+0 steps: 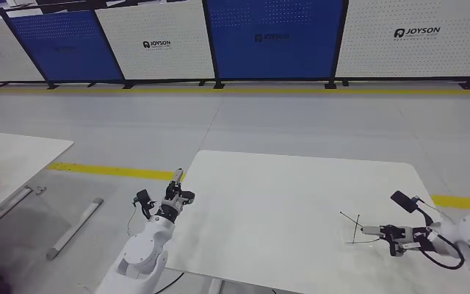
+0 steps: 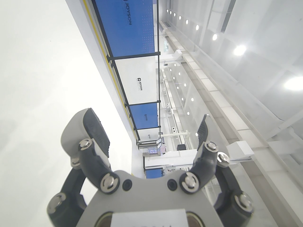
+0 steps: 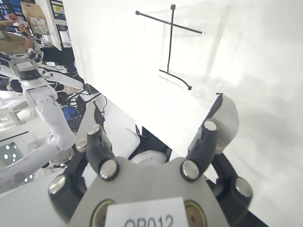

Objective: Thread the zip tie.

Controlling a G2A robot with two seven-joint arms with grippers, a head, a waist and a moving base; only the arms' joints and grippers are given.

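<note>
In the top view, a white table (image 1: 294, 198) with rounded corners stands on a grey floor (image 1: 294, 117). A yellow line (image 1: 110, 170) on the floor passes the table's far side. Farther behind the table is a row of blue and white perforated panels (image 1: 275, 37) in black frames. A second white table (image 1: 29, 154) stands well apart from the table, beyond its left edge. The zip ties (image 1: 356, 228), thin and black, lie crossed on the table near its right edge. The right gripper (image 1: 371, 234) is over the table just beside them. The left gripper (image 1: 178, 175) is at the table's left edge, well apart from the zip ties.

In the left wrist view, the left gripper (image 2: 151, 128) has its two fingers spread wide with nothing between them. One finger stands before the bright table (image 2: 35, 48) surface. Past the table's edge are the panels (image 2: 132, 24) and a high white ceiling (image 2: 260, 12) with round lights (image 2: 240, 49).

In the right wrist view, the right gripper (image 3: 156, 105) is also spread and holds nothing. Three zip ties (image 3: 171, 38) lie flat on the table (image 3: 260, 48) beyond its fingertips, apart from them. Two straight ones cross each other, and a curved one meets the tail end of one of them. Past the table's edge stand cardboard boxes (image 3: 35, 17).
</note>
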